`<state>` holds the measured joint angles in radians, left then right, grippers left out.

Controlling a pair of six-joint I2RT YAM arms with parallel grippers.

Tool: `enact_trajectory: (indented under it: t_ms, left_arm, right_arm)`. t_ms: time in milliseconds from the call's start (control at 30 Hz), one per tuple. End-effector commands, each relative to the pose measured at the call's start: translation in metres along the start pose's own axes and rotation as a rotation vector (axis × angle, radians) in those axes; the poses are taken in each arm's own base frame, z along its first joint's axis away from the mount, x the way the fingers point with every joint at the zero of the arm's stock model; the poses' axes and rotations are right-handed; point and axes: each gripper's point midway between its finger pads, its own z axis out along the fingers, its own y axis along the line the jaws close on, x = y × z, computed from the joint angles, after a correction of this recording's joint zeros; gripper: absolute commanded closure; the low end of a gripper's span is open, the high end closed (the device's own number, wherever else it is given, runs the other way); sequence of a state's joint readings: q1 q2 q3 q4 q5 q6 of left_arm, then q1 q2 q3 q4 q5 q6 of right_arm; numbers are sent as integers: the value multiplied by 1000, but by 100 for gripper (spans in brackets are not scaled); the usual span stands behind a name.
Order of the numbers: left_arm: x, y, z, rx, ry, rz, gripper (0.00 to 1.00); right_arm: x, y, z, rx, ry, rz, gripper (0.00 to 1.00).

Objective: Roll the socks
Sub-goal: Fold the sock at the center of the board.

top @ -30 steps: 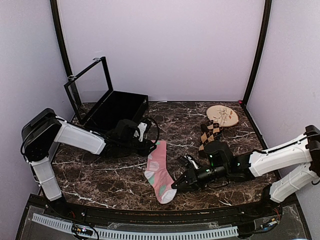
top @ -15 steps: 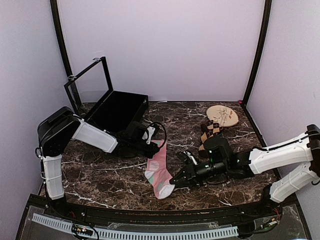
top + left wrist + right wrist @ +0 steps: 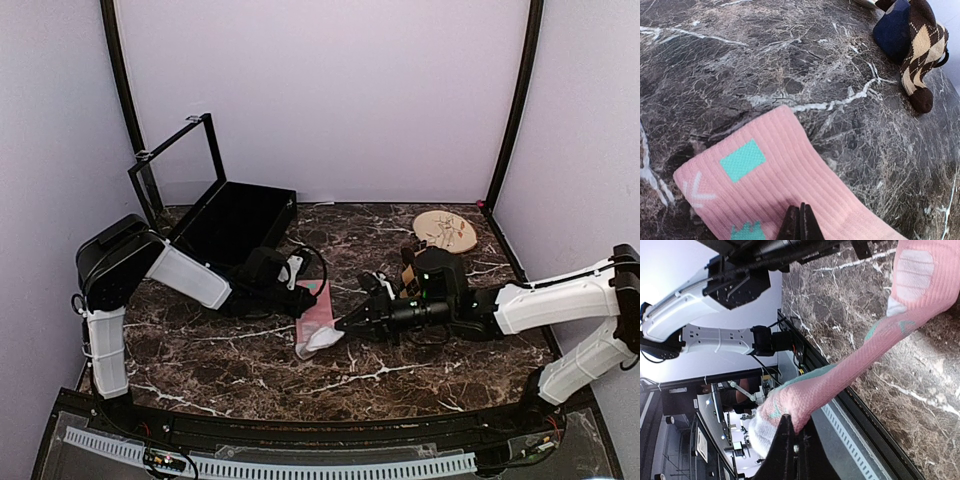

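Note:
A pink sock point(image 3: 318, 312) with teal patches and a white toe lies on the marble table. My left gripper point(image 3: 305, 298) is shut, and its tips press down on the ribbed cuff end point(image 3: 790, 185); the closed gripper point(image 3: 801, 220) shows at the bottom of the left wrist view. My right gripper point(image 3: 342, 325) is shut on the sock's toe end point(image 3: 790, 405) and holds it lifted, so the sock point(image 3: 875, 345) bends up from the table towards the cuff. The right gripper point(image 3: 792, 432) shows in the right wrist view.
A brown argyle sock point(image 3: 917, 45) with a navy part lies behind the right arm, partly hidden in the top view point(image 3: 410, 268). A round wooden disc point(image 3: 446, 231) sits at the back right. An open black box point(image 3: 228, 215) stands at the back left.
My right gripper has lifted the toe end and carried it up and left towards the cuff, but the sock is not folded yet. My left gripper stays on the cuff.

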<state>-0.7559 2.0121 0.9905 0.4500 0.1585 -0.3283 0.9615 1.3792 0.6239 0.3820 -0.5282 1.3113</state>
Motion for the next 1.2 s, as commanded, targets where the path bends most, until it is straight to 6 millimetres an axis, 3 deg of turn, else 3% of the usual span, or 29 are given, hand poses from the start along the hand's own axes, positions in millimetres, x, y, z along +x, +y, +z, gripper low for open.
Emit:
enact_trajectory:
  t_ms: [0,133,300,667,933,1167]
  left_arm:
    - [25,16,-8,-40,72,-68,100]
    - [26,18,-11,-38,70,-104,100]
    - [29,18,-16,-24,63,-157,100]
    - [35,23,-38,23,8,-348,100]
    - [31,18,-48,46,-12,-389,100]
    - [34,17,-55,59,-24,-432,100]
  right_arm:
    - [-32,36,0,-114,-68,-20,98]
    - [-50,46,6,-128,-85,-28,98]
    - [-65,42,18,-111,-90,-20,98]
    - [-79,32,22,-91,-140,-5,99]
    - [-94,19,41,-74,-148,1,99]
    - [-106,22,52,-113,-151,3,100]
